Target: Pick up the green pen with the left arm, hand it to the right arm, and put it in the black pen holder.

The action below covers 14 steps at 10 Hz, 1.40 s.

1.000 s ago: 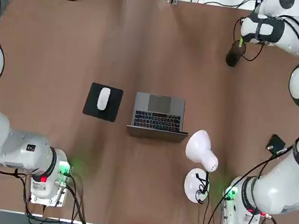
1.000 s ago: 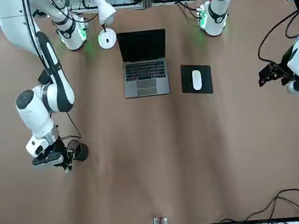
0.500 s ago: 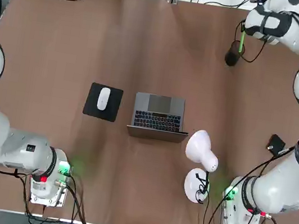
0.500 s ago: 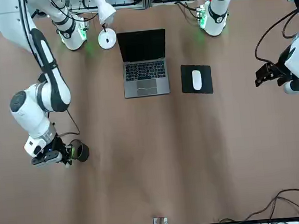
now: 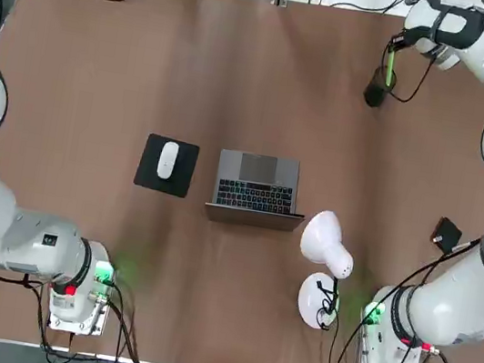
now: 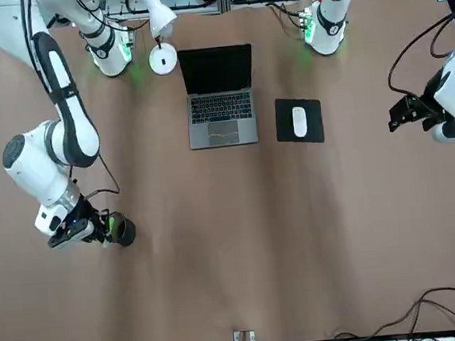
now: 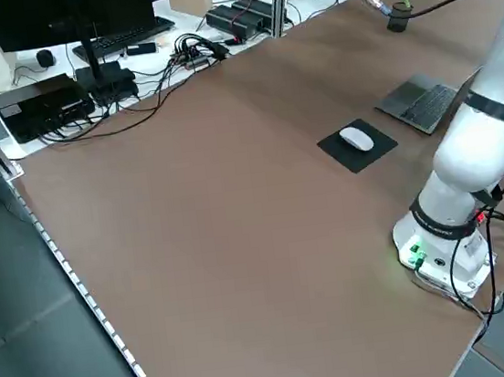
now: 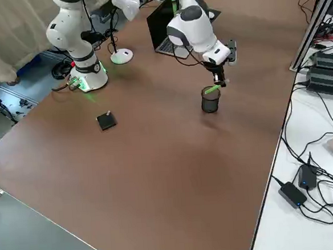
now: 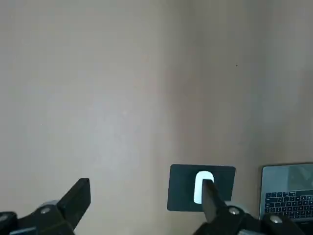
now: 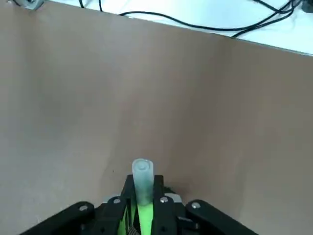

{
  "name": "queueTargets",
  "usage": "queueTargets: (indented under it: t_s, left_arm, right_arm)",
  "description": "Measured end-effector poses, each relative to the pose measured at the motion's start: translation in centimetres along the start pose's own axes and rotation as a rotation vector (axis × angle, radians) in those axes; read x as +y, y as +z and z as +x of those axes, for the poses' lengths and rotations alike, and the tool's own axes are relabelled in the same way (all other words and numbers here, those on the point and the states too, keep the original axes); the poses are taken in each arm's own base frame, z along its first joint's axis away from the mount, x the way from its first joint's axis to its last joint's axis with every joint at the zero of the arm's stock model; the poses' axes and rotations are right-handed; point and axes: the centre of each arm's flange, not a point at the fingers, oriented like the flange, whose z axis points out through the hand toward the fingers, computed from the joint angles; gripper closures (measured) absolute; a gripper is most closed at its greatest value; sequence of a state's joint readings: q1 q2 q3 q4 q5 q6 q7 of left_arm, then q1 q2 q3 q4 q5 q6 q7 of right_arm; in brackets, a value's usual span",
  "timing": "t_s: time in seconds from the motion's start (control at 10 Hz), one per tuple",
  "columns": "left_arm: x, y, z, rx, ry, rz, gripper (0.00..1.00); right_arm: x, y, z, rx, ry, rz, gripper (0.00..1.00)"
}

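Note:
The green pen [image 5: 390,65] is pinched in my shut right gripper [image 5: 398,46] at the table's far right. It leans, with its lower end at the mouth of the black pen holder [image 5: 377,92]. From the right side the green pen [image 8: 212,90] slants down from the right gripper [image 8: 219,79] onto the rim of the holder [image 8: 210,102]. In the right wrist view the pen [image 10: 142,182] sticks out between the jaws. My left gripper [image 6: 403,113] hangs open and empty off to the robot's left; the left gripper [image 9: 144,205] is high above the table.
A laptop [image 5: 257,184] sits mid-table with a white mouse [image 5: 167,160] on a black pad to its left. A white desk lamp [image 5: 328,246] stands near the right base, a small black square [image 5: 446,234] farther right. Cables line the far edge.
The right wrist has drawn back toward the far edge and tilted, so more of the pen shows above the holder. The left gripper has shifted only slightly.

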<state>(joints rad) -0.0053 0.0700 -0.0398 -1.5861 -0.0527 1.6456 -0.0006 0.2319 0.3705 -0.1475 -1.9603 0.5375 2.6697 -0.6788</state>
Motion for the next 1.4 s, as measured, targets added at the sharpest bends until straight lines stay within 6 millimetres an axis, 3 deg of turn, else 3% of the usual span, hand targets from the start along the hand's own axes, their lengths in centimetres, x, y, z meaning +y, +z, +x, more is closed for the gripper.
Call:
queueTargets:
  t_s: [0.4,1.2,1.4]
  left_arm:
    - [0.1,0.1,0.0,-0.001,0.001,0.000,0.00]
    - [0.1,0.7,0.4,-0.012,0.000,-0.011,0.00]
    - [0.1,0.7,0.4,-0.012,0.000,-0.011,0.00]
  right_arm:
    - [0.5,0.2,-0.2,0.008,-0.024,0.004,0.82]
    - [0.6,3.6,-1.3,-0.028,-0.027,-0.003,0.80]
    - [0.5,3.4,-0.8,-0.018,-0.032,-0.004,0.52]
